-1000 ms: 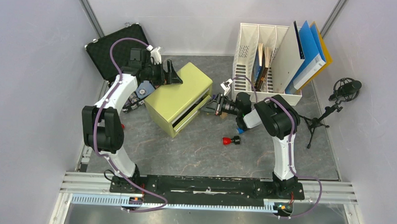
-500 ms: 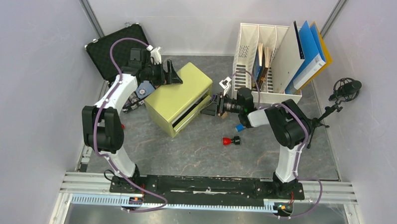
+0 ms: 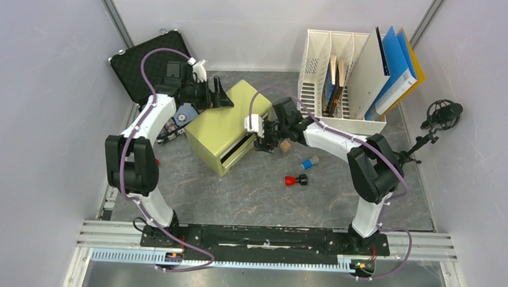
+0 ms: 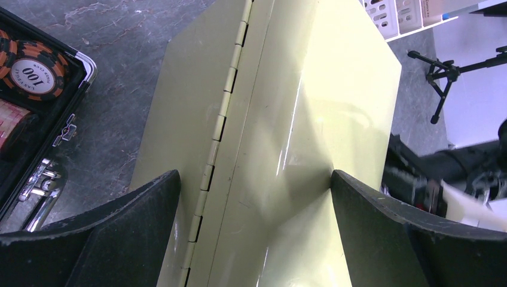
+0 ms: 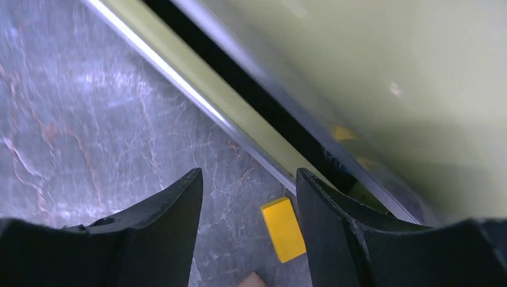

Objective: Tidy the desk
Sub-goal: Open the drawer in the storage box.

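Both arms are at the yellow-green cabinet (image 3: 223, 120), which sits left of centre on the dark marbled surface (image 3: 249, 194), the big slab under everything here. The left gripper (image 4: 254, 176) is up at the cabinet's back corner, fingers spread wide either side of the hinged edge. Whether they actually press on the metal cannot be told.

The right gripper (image 5: 248, 173) hangs low at the cabinet front, fingers apart and holding nothing. Between them, down on the surface, lies a small yellow block (image 5: 284, 229), just beside the lip of the drawer (image 3: 238, 149), which stands ajar.

This looks like the stow-the-clutter step, with the drawer as the likely home for the small stuff. Loose pieces wait nearby: a brown cube (image 3: 285, 146), a blue-and-white piece (image 3: 310, 163) and a red-and-black one (image 3: 295, 180).

Next call, by the look of it, is either to drop onto that yellow block or to pull the drawer wider first. The block sits tight against the drawer front, so one finger has little room on that side. The approach needs care, with the left arm steadying the cabinet.
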You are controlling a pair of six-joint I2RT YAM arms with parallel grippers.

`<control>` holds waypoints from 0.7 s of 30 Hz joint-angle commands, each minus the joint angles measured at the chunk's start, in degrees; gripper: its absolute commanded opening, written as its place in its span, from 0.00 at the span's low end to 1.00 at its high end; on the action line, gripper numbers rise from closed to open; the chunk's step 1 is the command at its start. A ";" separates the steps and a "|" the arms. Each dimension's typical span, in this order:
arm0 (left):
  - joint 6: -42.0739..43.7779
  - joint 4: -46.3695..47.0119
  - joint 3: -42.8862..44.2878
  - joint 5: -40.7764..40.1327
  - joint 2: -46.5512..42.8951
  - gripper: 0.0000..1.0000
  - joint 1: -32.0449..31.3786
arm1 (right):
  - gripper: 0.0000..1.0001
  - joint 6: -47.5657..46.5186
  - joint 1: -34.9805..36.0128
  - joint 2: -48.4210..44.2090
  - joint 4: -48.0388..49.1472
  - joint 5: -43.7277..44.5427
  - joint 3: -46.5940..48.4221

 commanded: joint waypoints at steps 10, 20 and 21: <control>1.62 -3.88 -0.70 -8.25 4.44 0.99 0.18 | 0.64 -23.74 4.01 -4.20 -3.02 11.50 -4.42; 1.80 -4.93 0.70 -8.73 5.90 0.99 0.17 | 0.64 -25.94 6.71 -8.13 -1.88 14.94 -5.87; 1.87 -4.86 0.71 -8.80 5.95 0.99 0.16 | 0.64 -26.29 6.95 -8.17 -1.58 15.41 -5.98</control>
